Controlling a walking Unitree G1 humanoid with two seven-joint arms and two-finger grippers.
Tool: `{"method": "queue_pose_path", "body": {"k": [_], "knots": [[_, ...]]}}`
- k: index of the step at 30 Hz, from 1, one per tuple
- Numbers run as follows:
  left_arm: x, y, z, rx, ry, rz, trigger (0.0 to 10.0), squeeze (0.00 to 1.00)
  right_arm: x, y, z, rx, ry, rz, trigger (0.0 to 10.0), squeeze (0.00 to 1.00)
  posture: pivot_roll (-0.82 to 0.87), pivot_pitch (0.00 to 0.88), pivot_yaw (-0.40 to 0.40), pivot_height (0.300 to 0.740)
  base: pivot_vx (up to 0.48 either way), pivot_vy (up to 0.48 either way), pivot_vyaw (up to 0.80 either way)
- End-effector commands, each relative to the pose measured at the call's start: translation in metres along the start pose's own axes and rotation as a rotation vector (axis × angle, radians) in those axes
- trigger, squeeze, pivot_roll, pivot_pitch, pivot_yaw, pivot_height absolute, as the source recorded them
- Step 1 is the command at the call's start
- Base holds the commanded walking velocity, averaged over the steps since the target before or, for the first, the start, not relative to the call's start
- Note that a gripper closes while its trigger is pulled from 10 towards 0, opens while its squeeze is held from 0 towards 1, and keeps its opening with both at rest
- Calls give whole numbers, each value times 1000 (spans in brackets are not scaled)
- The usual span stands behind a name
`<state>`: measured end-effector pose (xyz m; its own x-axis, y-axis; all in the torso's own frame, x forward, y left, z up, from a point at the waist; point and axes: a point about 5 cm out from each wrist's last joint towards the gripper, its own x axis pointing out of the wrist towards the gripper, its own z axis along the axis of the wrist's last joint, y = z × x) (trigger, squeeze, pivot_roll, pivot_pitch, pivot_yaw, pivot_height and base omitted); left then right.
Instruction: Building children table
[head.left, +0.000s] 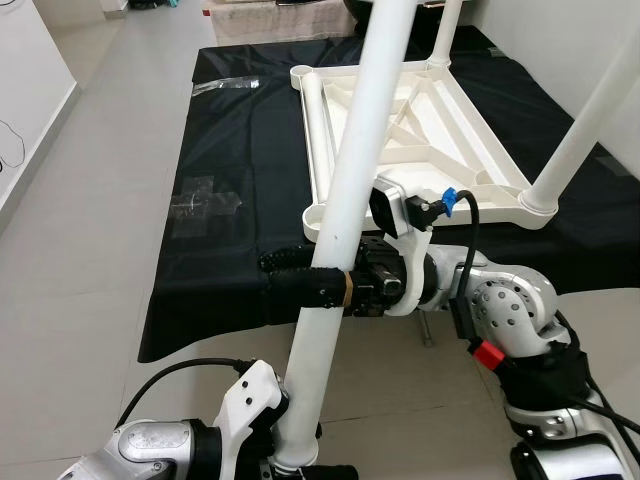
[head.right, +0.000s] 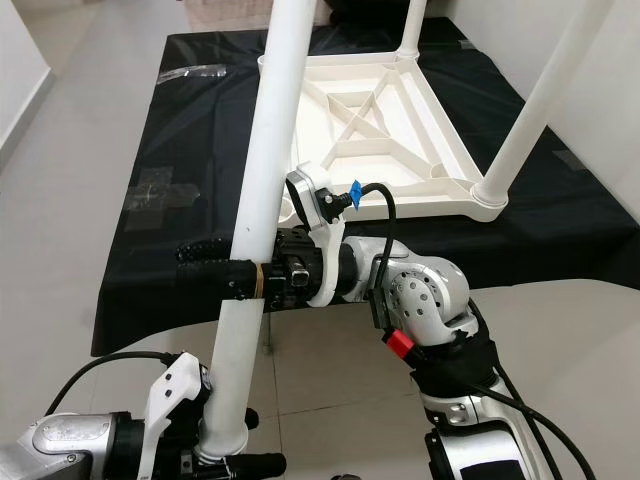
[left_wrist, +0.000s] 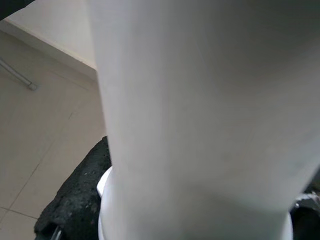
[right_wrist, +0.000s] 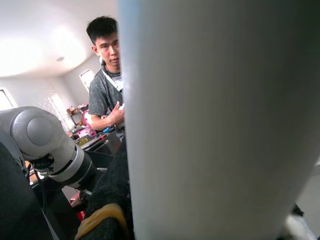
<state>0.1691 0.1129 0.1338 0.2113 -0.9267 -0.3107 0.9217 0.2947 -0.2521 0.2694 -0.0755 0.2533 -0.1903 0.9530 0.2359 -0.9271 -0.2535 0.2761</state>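
Observation:
A white children's table top (head.left: 312, 150) lies upside down on a black cloth (head.left: 240, 150). Two white legs stand in its corners, one at the near right (head.left: 590, 120) and one at the far side (head.left: 445, 30). A loose white leg (head.left: 355, 170) slants up in front of the empty near-left corner socket (head.left: 316, 222). My right gripper (head.left: 322, 282) is shut around its middle, black fingers on both sides. My left gripper (head.left: 295, 462) is shut on its flared lower end. Close up, the leg (left_wrist: 200, 125) sits against a black finger pad (left_wrist: 75, 200).
The black cloth covers a low surface whose near edge (head.left: 220, 335) lies just beyond my arms. Clear tape patches (head.left: 200, 200) are stuck on its left part. Tiled floor (head.left: 90, 250) stretches to the left. A person (right_wrist: 107, 85) stands behind me in the right wrist view.

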Motion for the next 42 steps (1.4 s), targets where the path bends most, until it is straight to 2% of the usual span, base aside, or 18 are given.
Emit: {"method": "queue_pose_path", "body": {"k": [1,9,18,19,27,28,35,39,42], "knots": [[-1,-1,-9,-41,40,-16,10000,0,7,7,-1,-13,25,42,0,0,88,143,-13,740,0,0,0],[2,7,-9,-34,51,46,10000,0,6,6,-2,-9,26,33,0,0,89,145,-17,740,0,0,0],[2,9,-9,-25,46,77,10000,0,5,3,1,-20,13,8,0,0,93,145,-17,740,0,0,0],[2,9,-8,-24,33,90,10000,1000,4,1,2,-24,9,1,0,0,95,145,-19,740,0,0,0],[3,13,-4,11,0,160,10000,1000,2,0,5,-35,5,-12,0,0,96,146,-17,740,0,0,0],[3,14,-3,23,-2,172,10000,0,1,-1,5,-41,5,-20,0,0,97,145,-16,740,0,0,0],[-2,27,10,61,-59,312,10000,0,-12,-14,13,-99,-7,-143,0,0,104,141,-23,740,0,0,0],[-14,44,19,94,-112,503,10000,0,-37,-29,23,-172,-6,-321,0,0,106,138,-24,740,0,0,0],[-18,48,20,98,-120,559,10000,0,-45,-33,27,-193,-2,-376,0,0,108,139,-26,740,0,0,0]]}}
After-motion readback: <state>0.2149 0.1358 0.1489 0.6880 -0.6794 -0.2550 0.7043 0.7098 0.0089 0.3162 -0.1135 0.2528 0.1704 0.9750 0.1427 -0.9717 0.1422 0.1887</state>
